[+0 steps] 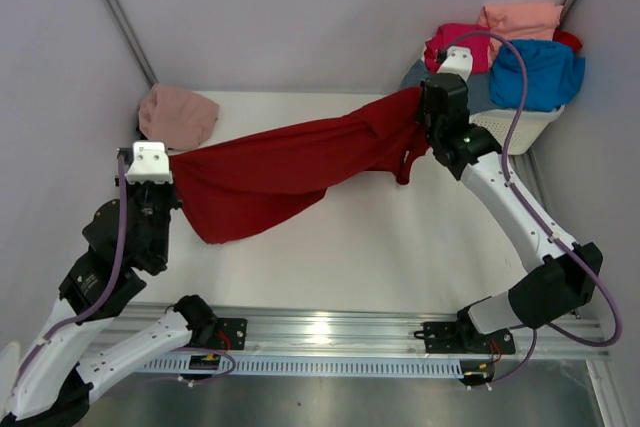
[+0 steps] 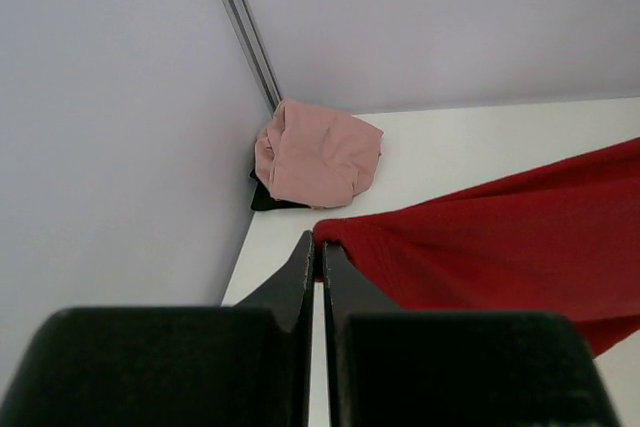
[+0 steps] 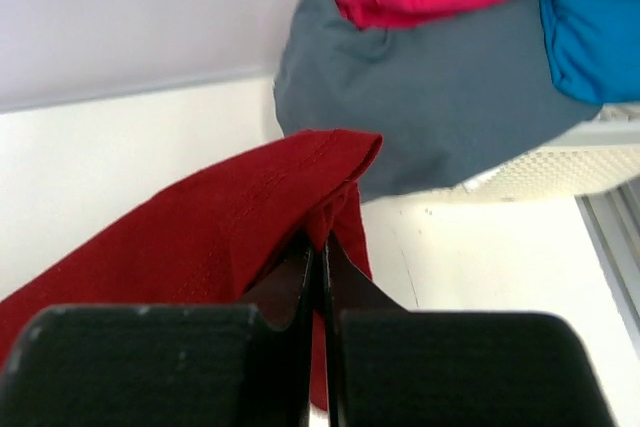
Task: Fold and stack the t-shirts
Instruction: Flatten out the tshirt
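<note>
A large dark red t-shirt hangs stretched between my two grippers above the table. My left gripper is shut on its left corner, near the table's left edge. Over at the back right, my right gripper is shut on the other end, close to the basket. A dusty pink t-shirt lies bunched in the back left corner. Magenta, salmon, bright blue and slate grey-blue t-shirts are piled in the basket.
A white lattice basket stands at the back right against the wall. White walls close in the table on the left, back and right. A metal rail runs along the near edge.
</note>
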Tool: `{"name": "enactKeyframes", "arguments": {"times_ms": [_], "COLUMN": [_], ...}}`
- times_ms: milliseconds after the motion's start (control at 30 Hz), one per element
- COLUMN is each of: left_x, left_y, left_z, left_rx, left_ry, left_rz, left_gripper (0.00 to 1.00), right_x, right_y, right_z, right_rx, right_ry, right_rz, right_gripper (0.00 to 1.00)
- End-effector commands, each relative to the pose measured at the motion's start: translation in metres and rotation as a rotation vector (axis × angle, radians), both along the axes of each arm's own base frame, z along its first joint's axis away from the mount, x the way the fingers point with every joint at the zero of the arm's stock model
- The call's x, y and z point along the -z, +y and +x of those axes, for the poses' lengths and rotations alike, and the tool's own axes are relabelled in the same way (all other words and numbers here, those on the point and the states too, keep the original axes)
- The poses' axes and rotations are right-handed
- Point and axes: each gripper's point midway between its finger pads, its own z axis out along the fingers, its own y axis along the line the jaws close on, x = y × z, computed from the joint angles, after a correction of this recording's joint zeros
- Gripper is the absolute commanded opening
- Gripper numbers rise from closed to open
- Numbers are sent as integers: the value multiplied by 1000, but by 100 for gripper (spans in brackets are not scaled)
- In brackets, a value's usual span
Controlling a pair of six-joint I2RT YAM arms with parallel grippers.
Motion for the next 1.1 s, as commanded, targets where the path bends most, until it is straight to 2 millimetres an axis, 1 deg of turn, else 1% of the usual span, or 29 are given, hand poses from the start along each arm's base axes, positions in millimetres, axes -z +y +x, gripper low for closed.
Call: {"name": "enactKeyframes", "arguments": {"times_ms": [0, 67, 100, 133, 167, 200, 233, 267, 300, 333, 367, 400, 433, 500, 533, 567, 600, 633, 667, 733, 800, 833, 900, 933, 967, 1033, 1067], "left_x": [-18, -22, -26, -29, -37, -42, -57, -63, -69, -83, -88, -93, -101, -110, -111, -119, -121, -126, -128, -134, -134, -133, -127, -122, -117, -106, -102], "left_y": [17, 18, 19, 20, 22, 20, 25, 27, 24, 29, 34, 37, 42, 55, 58, 66, 69, 69, 70, 71, 66, 59, 48, 42, 38, 28, 27], "left_z": [-7, -7, -9, -9, -12, -14, -21, -27, -30, -40, -48, -54, -62, -78, -83, -94, -98, -102, -104, -108, -105, -103, -94, -88, -83, -67, -62], "left_rx": [-61, -62, -64, -62, -56, -31, -15, 1, 47, 67, 83, 94, 109, 118, 131, 137, 143, 159, 165, 178, 192, 217, 239, 244, 241, 221, 202], "left_ry": [-59, -65, -74, -79, -98, -112, -148, -170, -187, -220, -246, -266, -293, -343, -350, -385, -396, -413, -425, -455, -461, -461, -441, -421, -401, -355, -340], "left_rz": [-24, -16, -17, -6, -17, -22, -53, -75, -84, -118, -137, -150, -166, -193, -188, -209, -209, -200, -194, -180, -172, -166, -158, -150, -144, -134, -139], "left_gripper": [1, 1, 1, 1, 1, 1, 1, 1, 1, 1, 1, 1, 1, 1, 1, 1, 1, 1, 1, 1, 1, 1, 1, 1, 1, 1, 1], "right_x": [-76, -86, -100, -108, -118, -124, -148, -160, -171, -195, -209, -221, -247, -271, -284, -303, -310, -319, -322, -323, -318, -314, -303, -294, -286, -264, -252], "right_y": [-19, -18, -18, -18, -18, -19, -22, -23, -22, -27, -27, -31, -42, -57, -65, -83, -90, -101, -106, -112, -114, -113, -108, -106, -101, -89, -82], "right_z": [-14, -18, -22, -25, -28, -32, -43, -51, -60, -81, -95, -111, -146, -185, -206, -245, -261, -284, -292, -304, -301, -297, -282, -272, -258, -232, -216], "right_rx": [35, 10, -4, -13, -25, -35, -41, -52, -80, -96, -123, -140, -157, -168, -177, -167, -165, -155, -149, -139, -125, -119, -117, -103, -102, -109, -113], "right_ry": [-208, -237, -272, -286, -305, -310, -357, -379, -401, -462, -499, -538, -625, -729, -788, -893, -936, -992, -1009, -1034, -1020, -1007, -958, -913, -872, -798, -755], "right_rz": [32, 31, 39, 37, 29, 22, 35, 35, 23, 45, 32, 9, 28, 45, 45, 72, 77, 89, 91, 93, 95, 97, 84, 84, 79, 54, 41], "right_gripper": [0, 0, 0, 0, 0, 0, 0, 0, 0, 0, 0, 0, 0, 0, 0, 0, 0, 0, 0, 0, 0, 0, 0, 0, 0, 0, 0]}}
